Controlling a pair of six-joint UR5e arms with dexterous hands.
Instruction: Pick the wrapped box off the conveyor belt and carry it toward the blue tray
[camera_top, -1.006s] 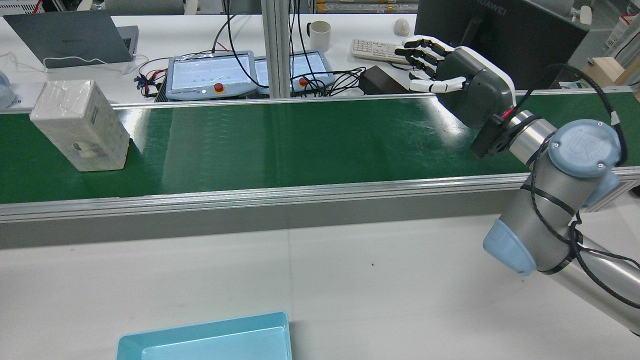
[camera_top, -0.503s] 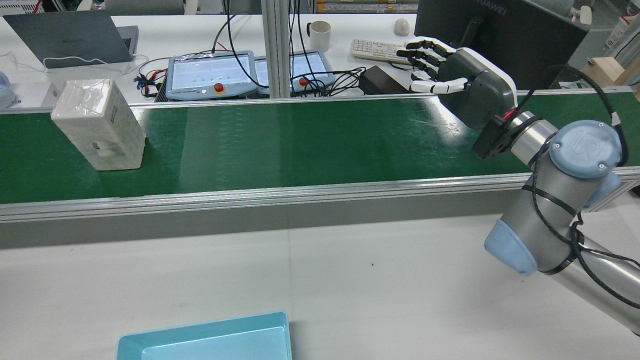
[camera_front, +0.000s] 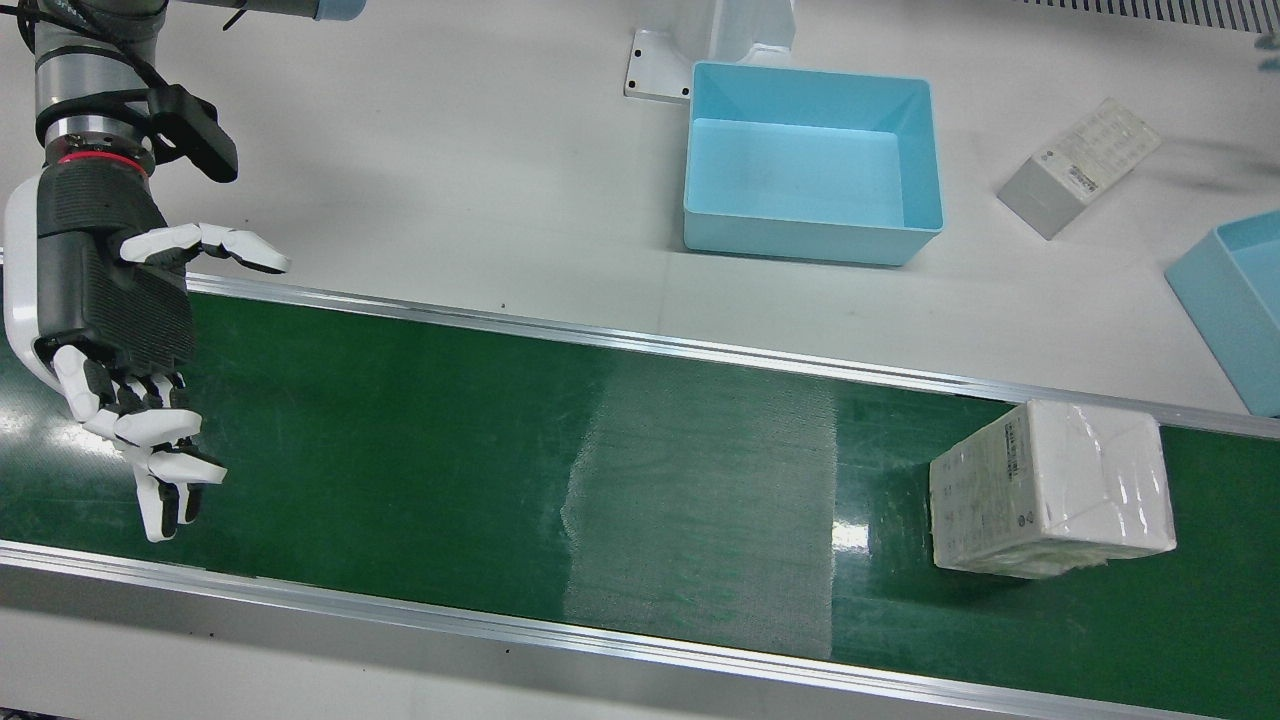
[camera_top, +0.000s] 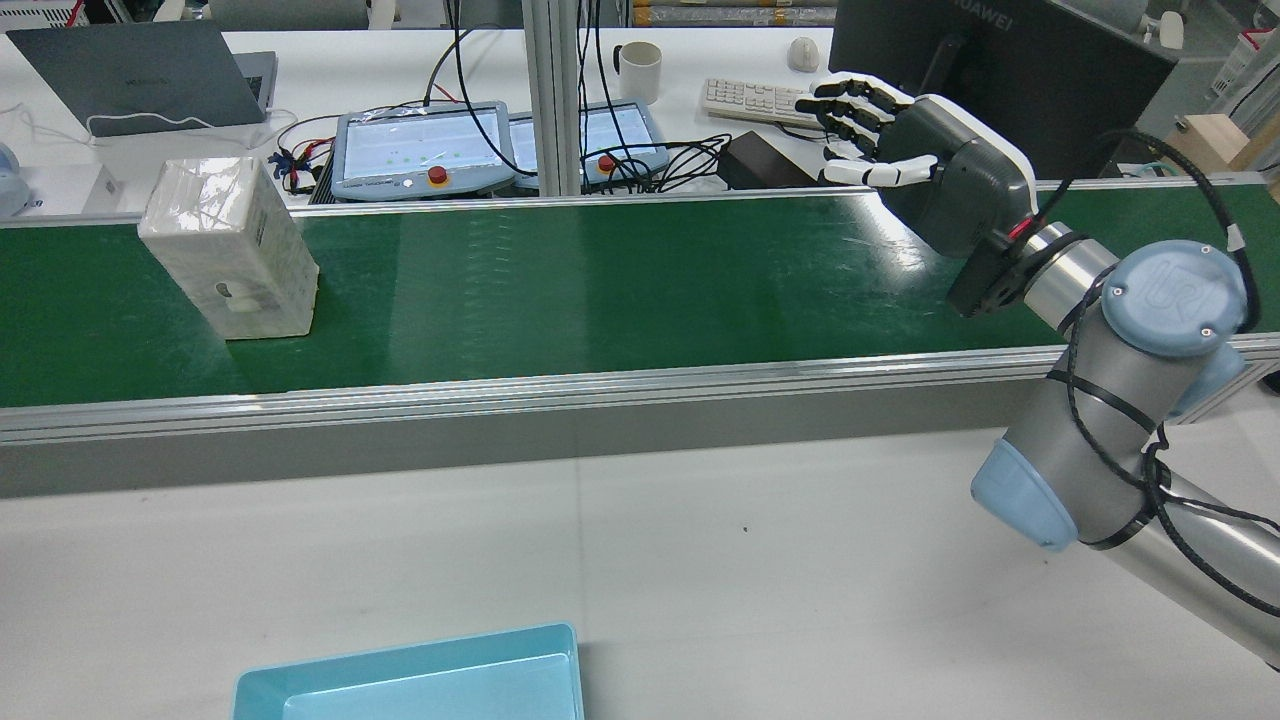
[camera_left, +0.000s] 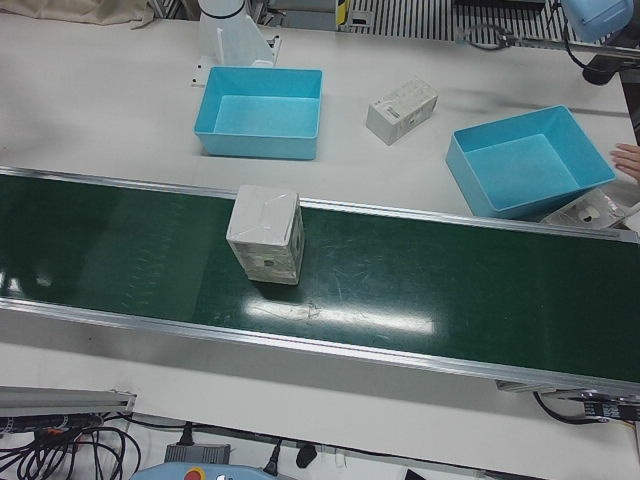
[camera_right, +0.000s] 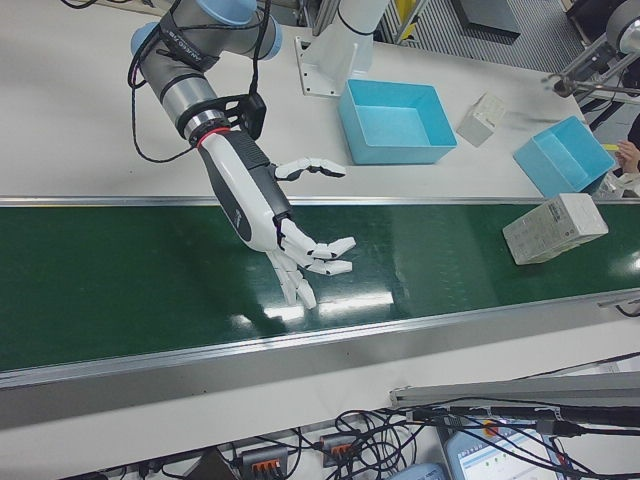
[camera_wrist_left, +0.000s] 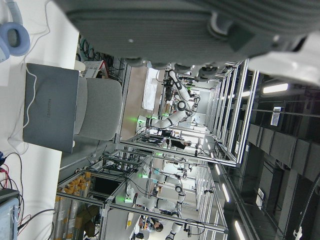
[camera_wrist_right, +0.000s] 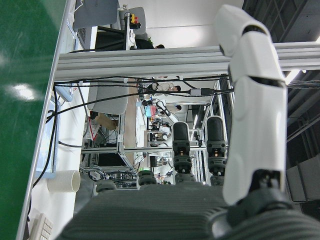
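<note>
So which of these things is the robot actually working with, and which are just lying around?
In the job:
- wrapped box
- green conveyor belt
- blue tray
- right hand, fingers apart, empty

Lying about:
- second blue tray
- small printed box
- mug
- keyboard
- laptop

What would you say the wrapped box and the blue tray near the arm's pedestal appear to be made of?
Wrapped box: likely white cardboard under clear plastic film, judging by the glossy wrinkles and glare over its printed side. Blue tray: probably moulded plastic, given its uniform light blue colour, smooth semi-matte walls and rounded rim.
</note>
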